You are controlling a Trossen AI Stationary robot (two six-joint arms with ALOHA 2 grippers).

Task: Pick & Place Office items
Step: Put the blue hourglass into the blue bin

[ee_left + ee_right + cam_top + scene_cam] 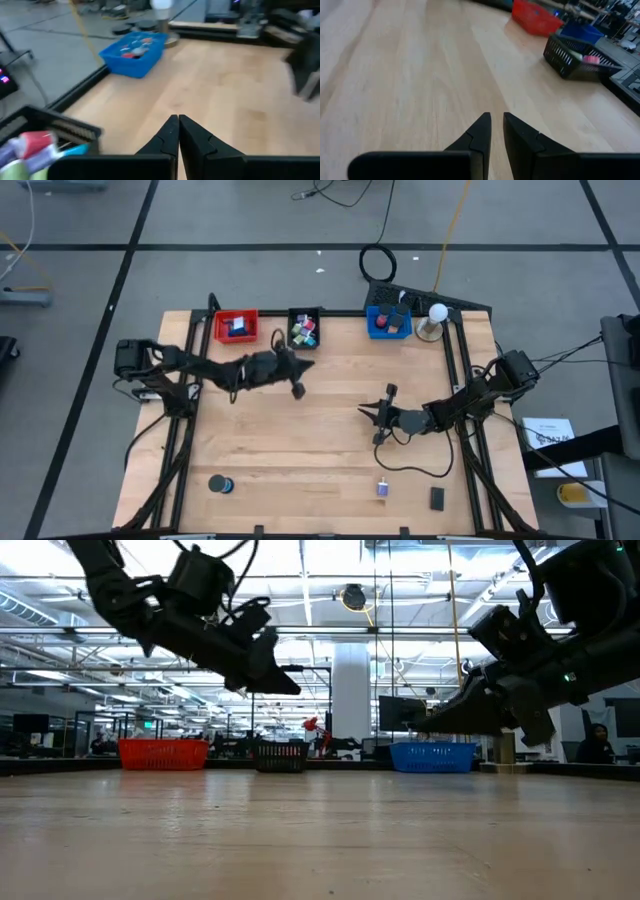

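My left gripper (310, 365) (175, 120) hangs shut and empty above the table, just near of the black tray (304, 328), pointing toward the blue tray (134, 52). My right gripper (363, 410) (495, 117) hovers over the bare middle of the table. It is shut to a narrow slit with nothing in it, and it points toward the table's left. Three office items lie on the wood near the front edge: a blue-and-black disc (220, 483), a small purple block (383, 488) and a black block (438, 498).
A red tray (236, 326), the black tray and a blue tray (388, 322) stand in a row along the far edge, each with small items inside. A white ball-shaped lamp (437, 315) stands right of the blue tray. Black rails (176, 450) run along the table's sides.
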